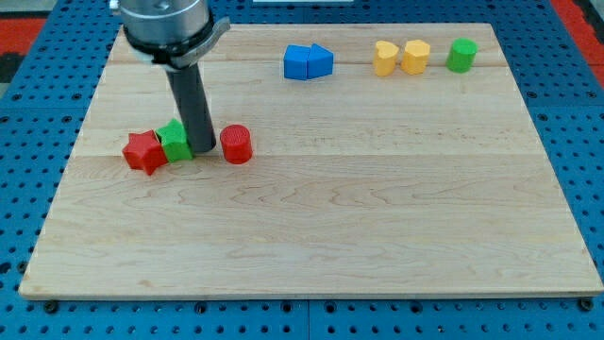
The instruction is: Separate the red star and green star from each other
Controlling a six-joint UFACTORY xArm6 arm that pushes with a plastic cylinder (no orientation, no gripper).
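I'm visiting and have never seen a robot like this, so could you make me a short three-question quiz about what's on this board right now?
1. True or false: the red star and the green star are touching.
2. Which block lies just to the view's right of my tip? A) blue block B) red cylinder C) yellow block
3. How many yellow blocks sit along the view's top edge of the wooden board?

Key
1. True: they sit side by side in contact, red on the view's left.
2. B, the red cylinder; my tip stands between it and the green star.
3. Two, between the blue blocks and the green cylinder.
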